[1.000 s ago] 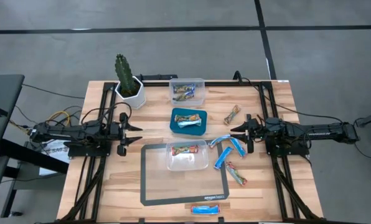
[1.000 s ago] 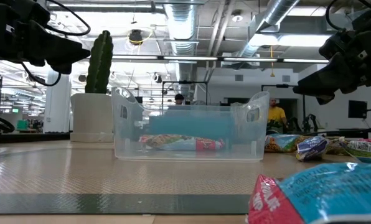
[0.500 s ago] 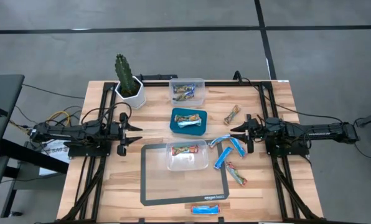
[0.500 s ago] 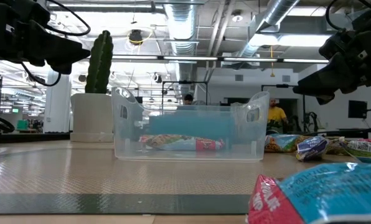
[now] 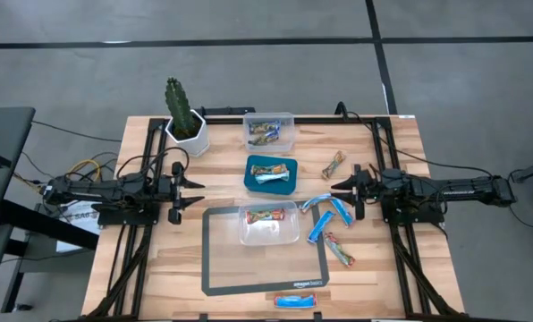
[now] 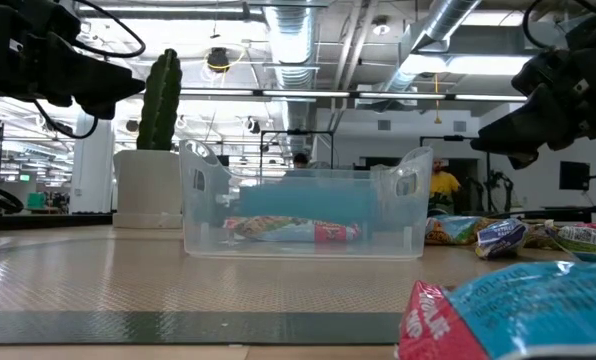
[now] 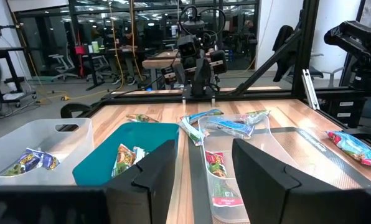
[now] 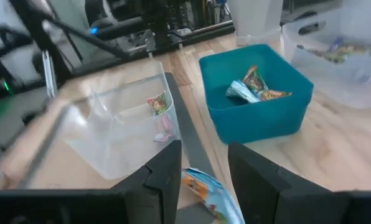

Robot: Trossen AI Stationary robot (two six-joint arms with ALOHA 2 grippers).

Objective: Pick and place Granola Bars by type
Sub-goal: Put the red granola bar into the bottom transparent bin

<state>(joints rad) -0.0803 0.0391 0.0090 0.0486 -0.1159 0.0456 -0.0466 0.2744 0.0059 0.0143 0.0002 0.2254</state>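
Observation:
Several granola bars lie loose on the table in front of my right gripper (image 5: 336, 190): blue ones (image 5: 317, 231) and a tan one (image 5: 340, 249). Another tan bar (image 5: 334, 165) lies farther back, and a blue bar (image 5: 295, 300) rests at the near edge. More bars lie in the teal bin (image 5: 272, 173), the far clear bin (image 5: 269, 131) and the clear bin on the mat (image 5: 268, 223). My left gripper (image 5: 198, 191) hovers left of the mat. Both grippers are open, above the table, touching nothing. The gaps between the fingers show in the wrist views, left gripper (image 7: 204, 155) and right gripper (image 8: 204, 162).
A potted cactus (image 5: 184, 116) stands at the far left of the table. A dark-framed mat (image 5: 220, 268) lies at the near middle under the clear bin. Bare wood shows on the table's near left (image 5: 150, 268). People show in the room beyond the table.

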